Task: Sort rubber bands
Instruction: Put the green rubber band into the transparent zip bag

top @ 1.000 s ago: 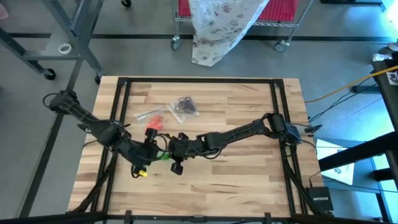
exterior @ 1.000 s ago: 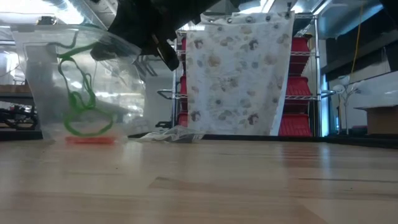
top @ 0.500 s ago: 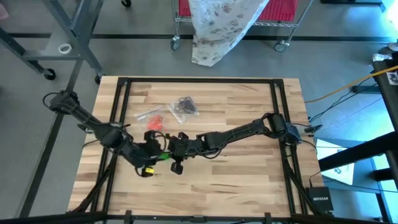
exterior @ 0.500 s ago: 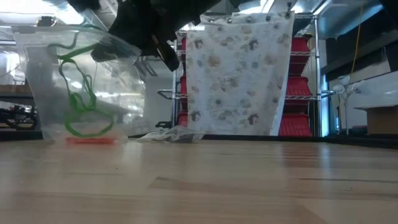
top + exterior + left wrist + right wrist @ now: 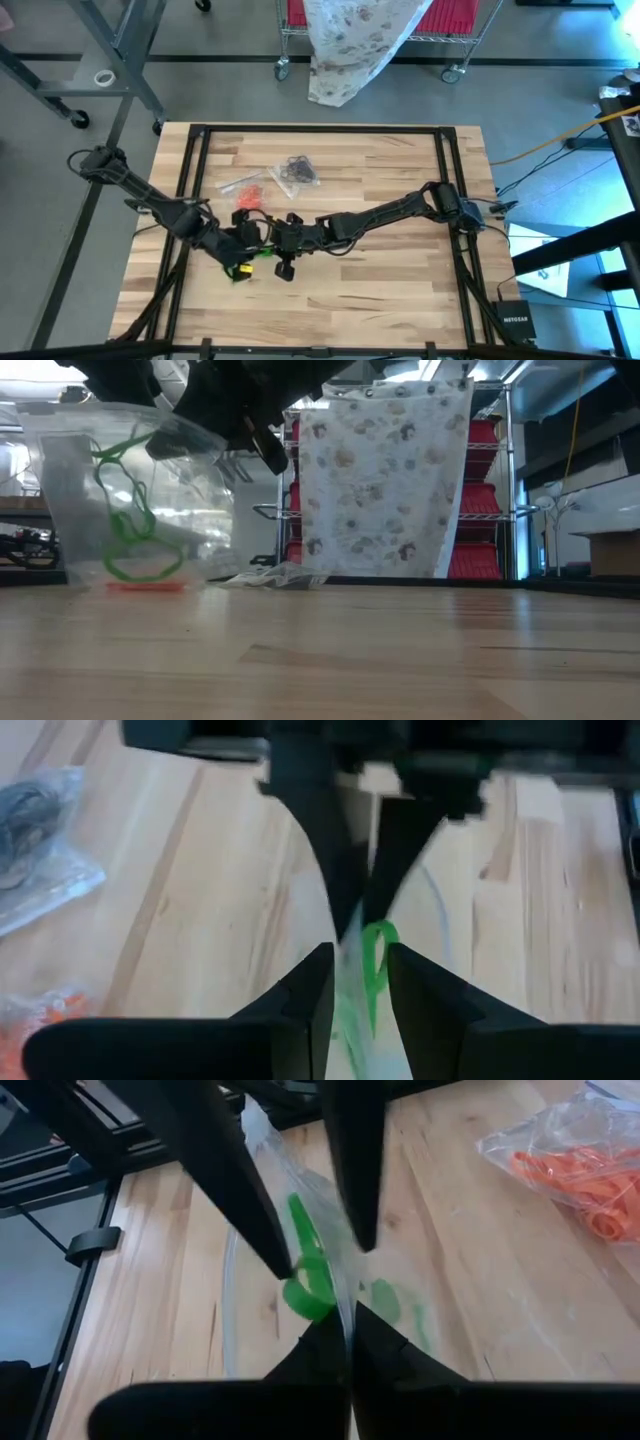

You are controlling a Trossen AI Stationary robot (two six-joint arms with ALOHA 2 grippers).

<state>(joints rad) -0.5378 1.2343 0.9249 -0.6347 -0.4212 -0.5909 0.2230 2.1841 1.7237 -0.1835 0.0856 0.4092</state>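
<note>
Right gripper (image 5: pixel 345 1342) is pinching the clear bag (image 5: pixel 130 500) rim just left of the table's (image 5: pixel 400 290) middle; left gripper (image 5: pixel 358 982), fingers parted, is feeding a green band (image 5: pixel 375 965) in — keep the mouth taut.

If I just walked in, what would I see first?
Two black robot arms meet over the middle of the wooden table, both at a clear bag with green bands inside. The right claw pinches the bag's edge. Behind them lie a bag of orange bands and one of black bands.

Wood surface (image 5: pixel 400 280): bag of black bands (image 5: pixel 296 170) at 12 o'clock, bag of orange bands (image 5: pixel 245 186) at 10, touching surface.
</note>
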